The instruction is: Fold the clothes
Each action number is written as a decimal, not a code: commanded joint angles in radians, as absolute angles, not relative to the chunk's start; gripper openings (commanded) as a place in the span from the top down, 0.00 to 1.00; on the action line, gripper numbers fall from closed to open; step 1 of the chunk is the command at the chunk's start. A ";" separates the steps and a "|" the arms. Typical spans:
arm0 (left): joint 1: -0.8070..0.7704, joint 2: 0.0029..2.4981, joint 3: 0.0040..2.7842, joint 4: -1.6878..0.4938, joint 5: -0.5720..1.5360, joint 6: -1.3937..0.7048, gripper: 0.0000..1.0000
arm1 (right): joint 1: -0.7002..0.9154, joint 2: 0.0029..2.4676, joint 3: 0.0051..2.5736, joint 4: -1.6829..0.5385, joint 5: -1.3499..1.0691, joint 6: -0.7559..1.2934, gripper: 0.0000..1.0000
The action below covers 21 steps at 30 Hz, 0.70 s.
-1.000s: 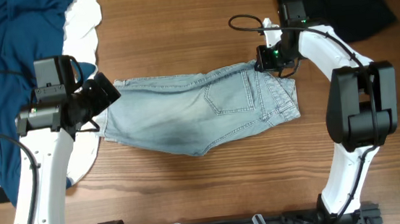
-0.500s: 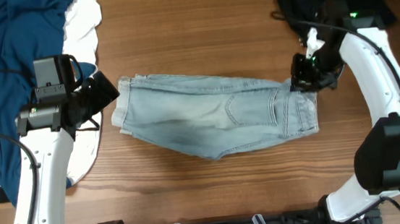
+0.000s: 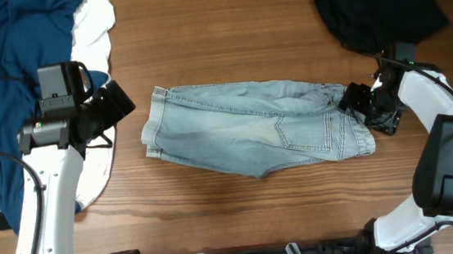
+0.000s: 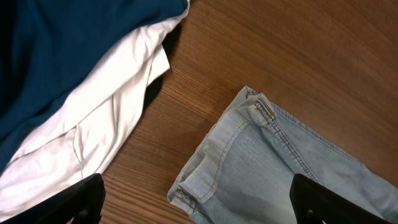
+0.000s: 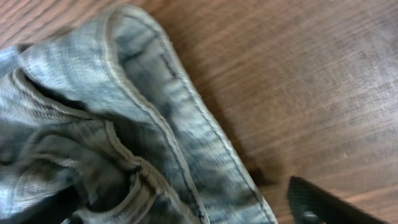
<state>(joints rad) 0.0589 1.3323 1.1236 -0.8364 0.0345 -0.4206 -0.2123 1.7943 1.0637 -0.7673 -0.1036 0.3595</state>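
Where the overhead camera looks down, the denim shorts [image 3: 256, 133] lie flat in the middle of the table [image 3: 219, 37], long axis left to right. The cuffed hem points toward the left gripper [image 3: 124, 103] and the waistband end meets the right gripper [image 3: 356, 99]. In the left wrist view its fingers [image 4: 81, 199] stand wide apart, holding nothing, above the hem corner. In the right wrist view one fingertip [image 5: 323, 202] shows just beside the denim edge; the gripper is open and does not grip it.
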 commanded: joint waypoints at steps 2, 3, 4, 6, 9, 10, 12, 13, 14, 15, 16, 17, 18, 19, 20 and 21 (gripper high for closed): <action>0.055 1.332 1.127 -0.831 0.024 -0.400 0.05 | -0.208 1.805 1.053 -0.711 -0.105 0.216 0.00; 0.055 1.332 1.127 -0.830 0.025 -0.400 0.05 | -0.207 1.810 1.052 -0.695 -0.107 0.201 0.00; 0.055 1.332 1.127 -0.829 0.024 -0.399 0.05 | -0.207 1.822 1.042 -0.657 -0.127 0.165 0.00; 0.055 1.332 1.127 -0.829 0.025 -0.400 0.05 | -0.207 1.848 1.030 -0.601 -0.161 0.143 0.01; 0.055 1.332 1.127 -0.826 0.024 -0.399 0.05 | -0.207 1.911 1.028 -0.510 -0.270 0.074 0.09; 0.055 1.332 1.127 -0.824 0.024 -0.399 0.05 | -0.206 1.931 1.028 -0.484 -0.271 0.078 0.14; 0.055 1.333 1.127 -0.815 0.024 -0.400 0.05 | -0.206 1.953 1.028 -0.456 -0.270 0.075 0.19; 0.055 1.339 1.127 -0.810 0.025 -0.400 0.05 | -0.206 1.957 1.028 -0.450 -0.270 0.073 0.23; 0.054 1.351 1.127 -0.810 0.025 -0.400 0.05 | -0.206 1.958 1.028 -0.448 -0.270 0.073 0.28; 0.054 1.371 1.127 -0.811 0.025 -0.400 0.05 | -0.206 1.958 1.028 -0.450 -0.270 0.075 0.43; 0.051 1.398 1.125 -0.811 0.030 -0.400 0.05 | -0.206 1.958 1.028 -0.457 -0.271 0.082 0.70; 0.049 1.417 1.125 -0.811 0.033 -0.400 0.05 | -0.206 1.958 1.028 -0.461 -0.271 0.082 0.85; 0.045 1.443 1.125 -0.810 0.033 -0.400 0.05 | -0.206 1.958 1.028 -0.462 -0.271 0.091 0.96; 0.041 1.465 1.125 -0.807 0.033 -0.400 0.05 | -0.206 1.958 1.031 -0.466 -0.271 0.103 0.96; 0.036 1.492 1.125 -0.800 0.033 -0.400 0.06 | -0.206 1.958 1.039 -0.477 -0.272 0.112 0.96; 0.033 1.518 1.125 -0.791 0.033 -0.400 0.06 | -0.206 1.957 1.053 -0.492 -0.280 0.112 0.96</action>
<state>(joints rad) 0.0494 1.4467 1.1240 -0.8062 0.0345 -0.4198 -0.2150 1.8851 1.0725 -0.4496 -0.2813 0.0887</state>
